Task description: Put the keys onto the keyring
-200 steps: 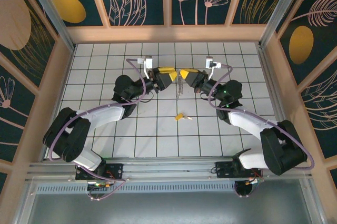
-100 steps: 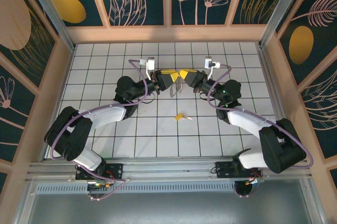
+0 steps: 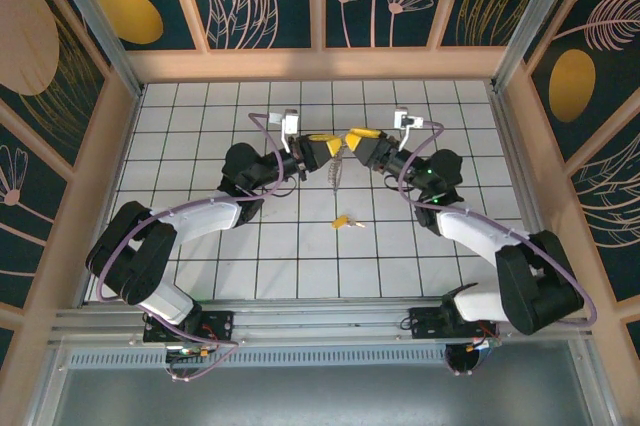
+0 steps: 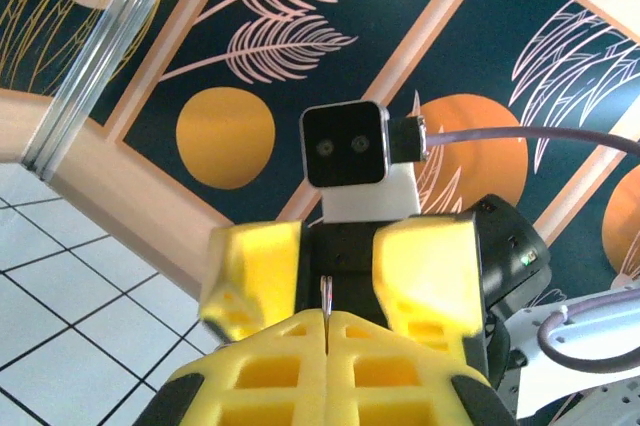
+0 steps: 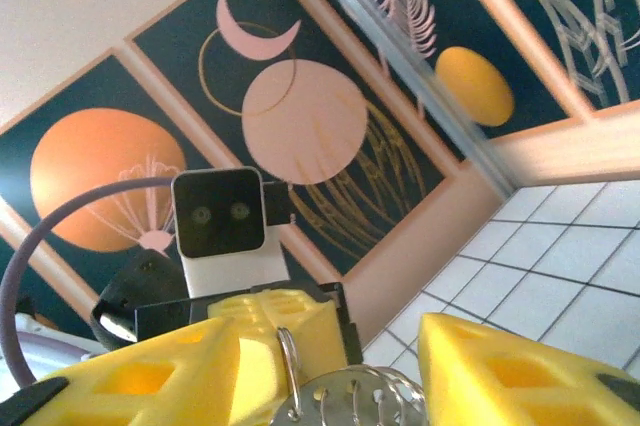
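The keyring (image 3: 338, 164) hangs above the floor tiles between my two grippers, with small silvery keys dangling from it. My left gripper (image 3: 329, 146) is shut on the keyring; in the left wrist view its thin metal edge (image 4: 326, 293) pokes up from the closed yellow pads (image 4: 270, 366). My right gripper (image 3: 353, 137) faces it, open, its fingers (image 5: 510, 371) standing on either side of the ring (image 5: 288, 361) and a silvery bunch (image 5: 365, 401). A key with a yellow head (image 3: 343, 220) lies on the floor nearer the bases.
White tiled floor (image 3: 200, 136) bounded by wooden-framed patterned walls (image 3: 320, 61). Both arms curve inward from the near rail (image 3: 320, 321), their purple cables looping above the wrists.
Both grippers have stayed about where they were, with the keyring still hanging between them. The yellow-headed key on the floor has not moved.
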